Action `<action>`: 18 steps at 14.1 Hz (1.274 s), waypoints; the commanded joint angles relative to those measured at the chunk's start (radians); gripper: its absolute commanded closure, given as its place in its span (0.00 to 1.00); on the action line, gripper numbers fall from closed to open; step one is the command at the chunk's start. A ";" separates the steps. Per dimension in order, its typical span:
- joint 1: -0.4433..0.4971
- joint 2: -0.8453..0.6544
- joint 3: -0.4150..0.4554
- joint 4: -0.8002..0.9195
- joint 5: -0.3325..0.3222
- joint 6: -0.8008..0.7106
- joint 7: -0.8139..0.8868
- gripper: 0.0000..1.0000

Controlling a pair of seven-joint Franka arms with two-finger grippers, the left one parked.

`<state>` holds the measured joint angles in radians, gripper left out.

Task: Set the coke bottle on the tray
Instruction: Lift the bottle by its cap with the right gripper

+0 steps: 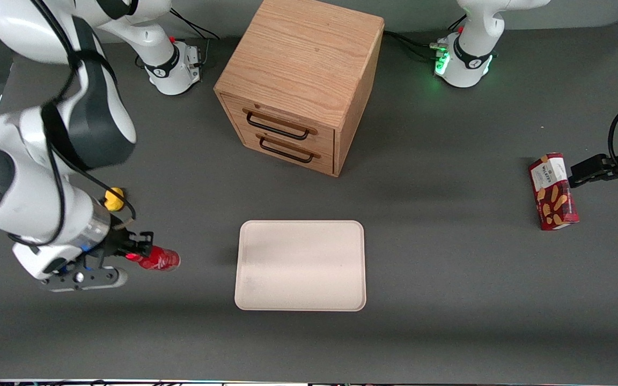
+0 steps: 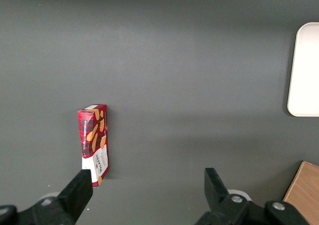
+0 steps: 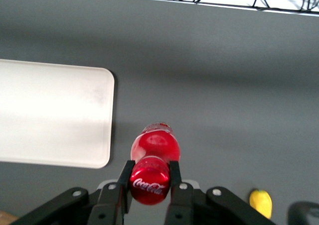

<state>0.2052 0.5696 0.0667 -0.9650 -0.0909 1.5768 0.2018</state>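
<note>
The coke bottle [image 1: 160, 260] [image 3: 153, 155] is red with a red Coca-Cola cap, and it points from the working arm toward the tray. My gripper [image 1: 138, 253] [image 3: 149, 177] is shut on its cap end, one finger pressed against each side of the cap. The bottle is held high over the grey table, beside the tray and apart from it, toward the working arm's end. The tray [image 1: 301, 265] [image 3: 52, 118] is pale cream-pink with rounded corners and has nothing on it. It lies in front of the wooden cabinet, nearer the front camera.
A wooden two-drawer cabinet [image 1: 301, 80] stands farther from the front camera than the tray. A yellow lemon-like lump [image 1: 114, 198] [image 3: 260, 201] lies close to the working arm. A red biscuit box [image 1: 553, 191] [image 2: 94, 140] lies toward the parked arm's end.
</note>
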 commanded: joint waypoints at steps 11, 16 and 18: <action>0.043 -0.179 0.012 -0.023 0.073 -0.155 0.016 1.00; 0.127 -0.156 0.010 -0.021 0.073 -0.103 0.164 1.00; 0.164 -0.143 0.007 -0.020 0.073 -0.078 0.226 1.00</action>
<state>0.3332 0.4217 0.0858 -0.9871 -0.0346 1.4696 0.3576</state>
